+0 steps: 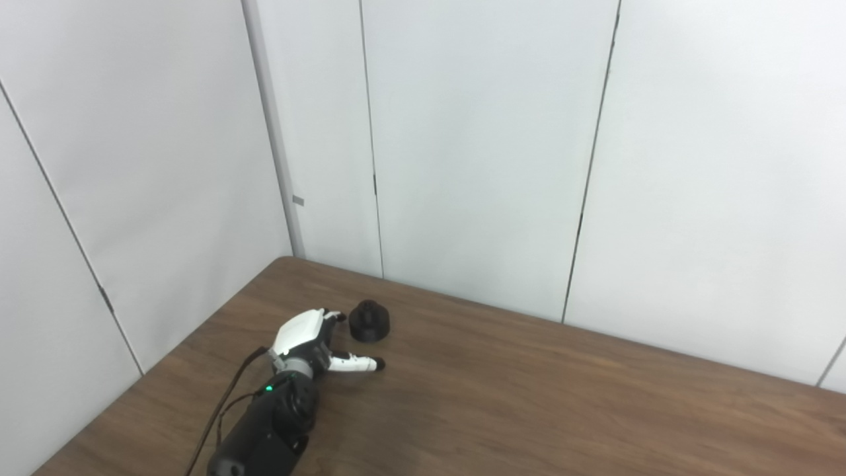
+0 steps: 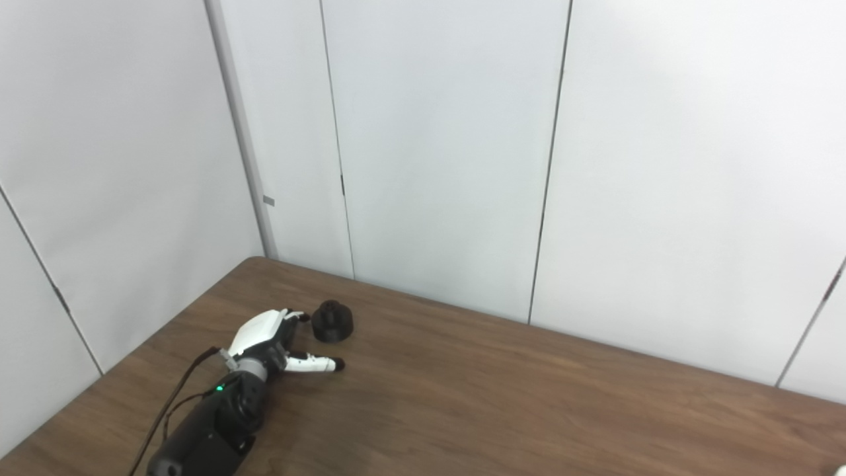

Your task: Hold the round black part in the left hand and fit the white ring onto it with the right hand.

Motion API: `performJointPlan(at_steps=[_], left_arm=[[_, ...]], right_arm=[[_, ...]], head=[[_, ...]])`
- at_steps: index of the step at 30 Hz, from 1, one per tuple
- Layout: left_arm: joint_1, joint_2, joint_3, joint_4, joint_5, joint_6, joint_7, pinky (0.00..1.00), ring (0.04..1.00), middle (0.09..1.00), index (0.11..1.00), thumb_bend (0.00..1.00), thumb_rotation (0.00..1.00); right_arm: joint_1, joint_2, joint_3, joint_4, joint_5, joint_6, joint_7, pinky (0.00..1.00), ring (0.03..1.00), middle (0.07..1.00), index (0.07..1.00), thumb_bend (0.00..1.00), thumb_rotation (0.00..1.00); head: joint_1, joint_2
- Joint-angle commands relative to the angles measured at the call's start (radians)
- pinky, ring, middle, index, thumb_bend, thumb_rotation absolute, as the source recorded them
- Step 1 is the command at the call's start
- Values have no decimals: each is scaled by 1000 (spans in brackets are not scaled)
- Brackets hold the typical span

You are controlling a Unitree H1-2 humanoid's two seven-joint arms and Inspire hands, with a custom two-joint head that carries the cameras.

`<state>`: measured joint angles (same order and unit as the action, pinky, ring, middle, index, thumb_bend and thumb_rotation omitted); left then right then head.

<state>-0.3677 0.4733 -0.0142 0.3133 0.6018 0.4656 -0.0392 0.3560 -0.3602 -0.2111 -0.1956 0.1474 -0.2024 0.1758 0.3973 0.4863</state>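
Observation:
The round black part (image 1: 369,321) stands on the brown wooden table (image 1: 529,396) near its far left corner. My left hand (image 1: 309,340) lies just left of the part, low over the table, open, with its thumb stretched out below the part and its fingers close beside it, apart from it as far as I can tell. It holds nothing. The same part (image 2: 332,321) and left hand (image 2: 268,338) show in the right eye view. The white ring and my right hand are out of view.
White wall panels (image 1: 476,145) rise right behind the table's far edge and along its left edge, close to the hand. A black cable (image 1: 221,406) trails from the left forearm. A small white bit shows at the bottom right corner (image 2: 838,471).

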Motion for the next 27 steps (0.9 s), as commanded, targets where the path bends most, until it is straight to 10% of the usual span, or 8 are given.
performJointPlan(at_steps=[1,27], left_arm=[[-33,-4,-15,10,0,3,-15,1000,1000,1000,904,1000,460],[-130,-102,-65,290,-55,-193,316,1000,1000,1000,854,1000,338]], right_arm=[[16,-21,-14,-26,6,-12,9,945,963,976,935,601,745],[67,-58,-59,-60,37,26,41,939,956,963,931,694,739]], head=[[-3,1],[-45,14]])
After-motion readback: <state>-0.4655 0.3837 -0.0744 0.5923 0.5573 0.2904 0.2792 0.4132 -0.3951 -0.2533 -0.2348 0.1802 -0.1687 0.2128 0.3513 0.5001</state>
